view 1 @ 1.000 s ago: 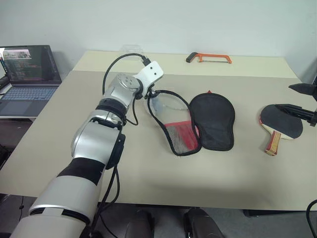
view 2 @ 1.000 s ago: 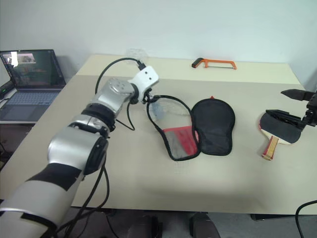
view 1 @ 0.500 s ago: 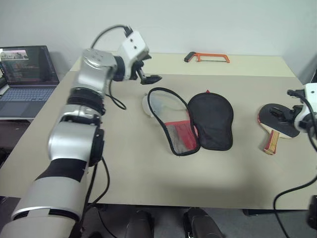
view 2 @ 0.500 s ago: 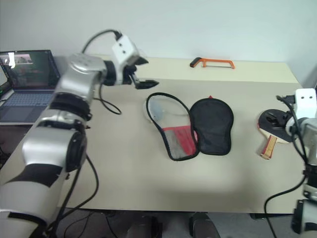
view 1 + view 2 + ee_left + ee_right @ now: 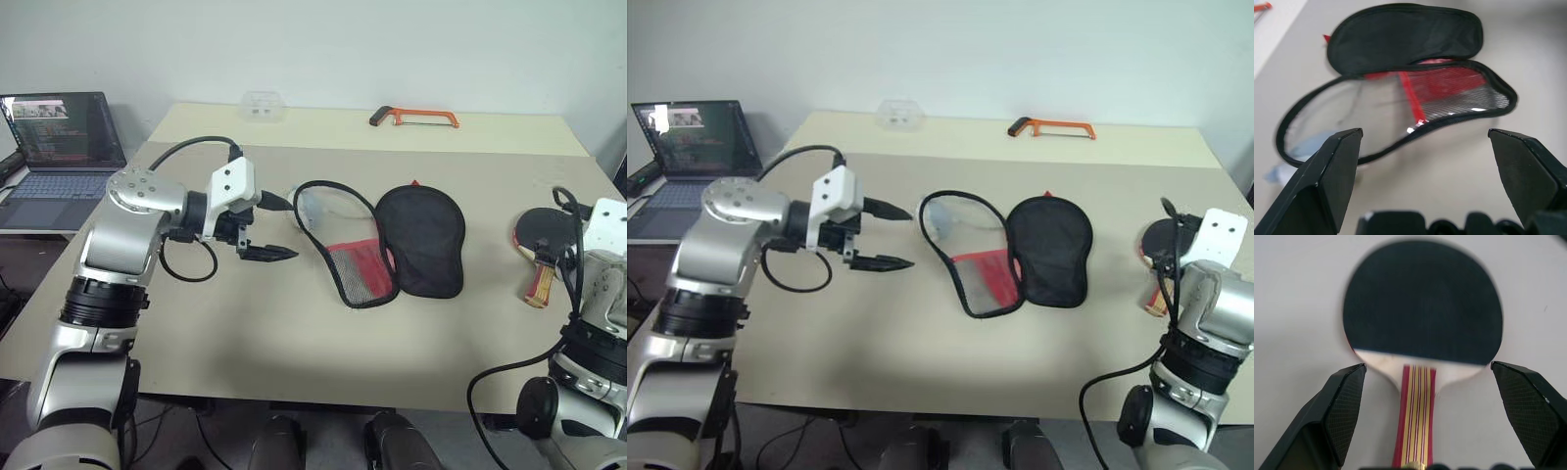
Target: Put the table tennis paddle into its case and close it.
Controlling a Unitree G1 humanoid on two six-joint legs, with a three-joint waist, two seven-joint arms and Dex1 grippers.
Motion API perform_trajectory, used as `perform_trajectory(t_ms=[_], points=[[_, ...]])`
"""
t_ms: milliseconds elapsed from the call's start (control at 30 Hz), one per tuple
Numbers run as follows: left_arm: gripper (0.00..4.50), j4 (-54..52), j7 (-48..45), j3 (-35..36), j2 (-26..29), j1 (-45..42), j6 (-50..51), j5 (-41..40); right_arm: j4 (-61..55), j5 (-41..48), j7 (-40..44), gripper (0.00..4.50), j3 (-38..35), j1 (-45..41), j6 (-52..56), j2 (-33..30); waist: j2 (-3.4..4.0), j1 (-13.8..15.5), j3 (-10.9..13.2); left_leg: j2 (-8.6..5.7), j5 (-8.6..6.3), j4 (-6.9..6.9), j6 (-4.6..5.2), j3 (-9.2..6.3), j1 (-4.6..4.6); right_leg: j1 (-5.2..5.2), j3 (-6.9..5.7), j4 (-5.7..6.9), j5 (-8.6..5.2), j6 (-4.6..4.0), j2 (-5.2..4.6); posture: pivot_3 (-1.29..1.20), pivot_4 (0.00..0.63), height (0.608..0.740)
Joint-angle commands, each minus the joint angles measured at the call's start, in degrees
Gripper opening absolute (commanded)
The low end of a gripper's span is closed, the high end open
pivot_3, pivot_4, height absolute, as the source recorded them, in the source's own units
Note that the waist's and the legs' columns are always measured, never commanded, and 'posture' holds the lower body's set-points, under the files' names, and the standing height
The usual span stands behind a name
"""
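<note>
The paddle [image 5: 1422, 303] lies flat near the table's [image 5: 294, 343] right edge, round black face, pale wood neck, red-and-tan striped handle. The right gripper [image 5: 1427, 396] hangs above it, released and empty. The case [image 5: 377, 240] lies unzipped at mid-table; the left gripper [image 5: 887, 235] gapes beside it.

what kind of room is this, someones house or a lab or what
Most likely a lab or office workspace, not a home: a plain beige table against a bare wall, an open laptop showing what looks like code on a side desk, and an orange hacksaw lying at the table's far edge.
</note>
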Motion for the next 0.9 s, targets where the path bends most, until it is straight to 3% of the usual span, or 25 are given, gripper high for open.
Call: perform_trajectory(t_ms=[33, 433, 533, 833, 900], points=[[4.48, -3.51, 1.66, 1.63, 1.26, -0.67, 1.67, -1.77, 2.5, 0.18, -0.06, 4.5, -2.15, -1.35, -2.97, 0.03, 0.0, -0.02, 0.0, 0.0, 0.0, -0.02, 0.0, 0.0, 0.0, 0.0, 0.0, -0.01, 0.0, 0.0, 0.01, 0.0, 0.15, 0.74], [4.48, -6.93, 4.78, 2.46, 2.81, 1.08, 4.06, -4.47, 16.84, 1.69, 1.72, 4.5, 0.21, -0.67, -14.58, -0.43, -0.1, -1.22, -0.03, 0.01, -0.01, -0.07, 0.01, 0.01, 0.0, 0.0, 0.05, -0.09, 0.0, 0.0, 0.02, 0.0, 0.15, 0.74], [4.5, -7.44, 5.35, 2.28, 3.12, 1.44, 4.26, -4.84, 21.5, 1.91, 1.62, 3.86, 0.86, -1.75, -18.21, -1.98, -0.21, -1.38, -0.1, 0.01, -0.01, -0.06, 0.01, 0.03, 0.04, 0.02, 0.08, -0.09, 0.01, 0.03, 0.02, 0.0, 0.15, 0.74], [4.5, -7.44, 6.5, 1.79, 3.14, 1.35, 4.02, -5.07, 27.17, 2.55, 2.32, 1.19, 4.44, 0.15, -23.86, -3.7, -0.66, -1.31, -0.37, 0.0, -0.01, -0.04, 0.02, 0.01, 0.05, 0.06, 0.08, -0.14, 0.05, 0.08, 0.01, 0.0, 0.15, 0.74], [4.5, -7.39, 6.55, 1.79, 3.29, 1.49, 3.89, -5.1, 25.87, 2.76, 1.7, 1.08, 3.96, 0.71, -23.2, -3.18, -0.67, -1.25, -0.38, 0.01, -0.01, -0.05, 0.02, 0.0, 0.04, 0.06, 0.07, -0.14, 0.05, 0.08, 0.01, 0.0, 0.15, 0.74]])
